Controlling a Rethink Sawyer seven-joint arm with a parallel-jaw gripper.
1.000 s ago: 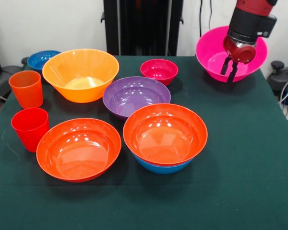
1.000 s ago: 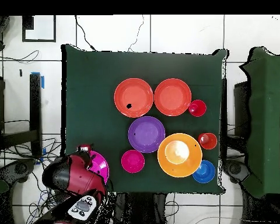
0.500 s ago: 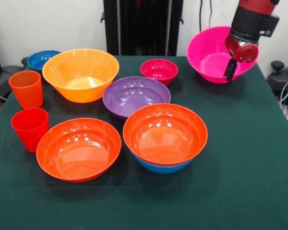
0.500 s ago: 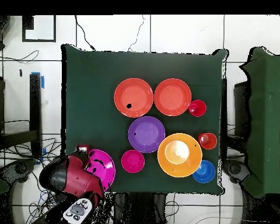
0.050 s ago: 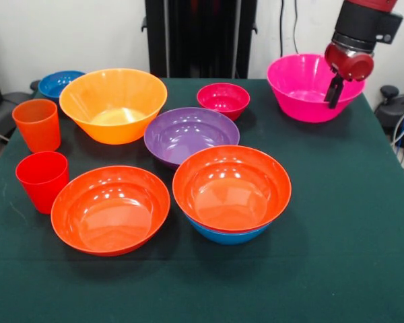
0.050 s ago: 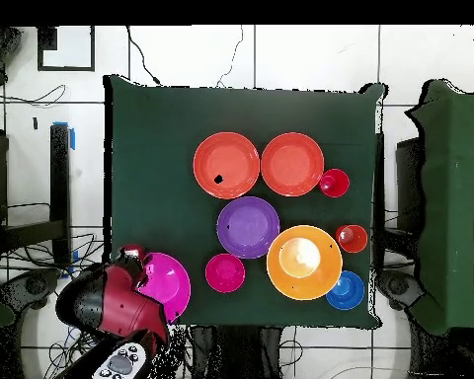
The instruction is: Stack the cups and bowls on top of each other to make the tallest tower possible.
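Hand (image 5: 334,91) clamped on the large pink bowl's (image 5: 303,87) right rim, bowl leftward.

White wall (image 5: 67,33), tiled floor (image 6: 280,59), perhaps cables (image 6: 142,54).

Bright bowls and cups on a dark green bench (image 5: 363,222)

Two bowls are red-orange (image 5: 110,209) (image 5: 231,188), one over a blue bowl (image 5: 227,236); others are yellow-orange (image 5: 113,104), purple (image 5: 191,134), magenta (image 5: 223,99), blue (image 5: 59,83) and pink (image 5: 308,87). One cup is red (image 5: 42,180), one orange (image 5: 37,124). The arm (image 5: 361,33) is red and black.
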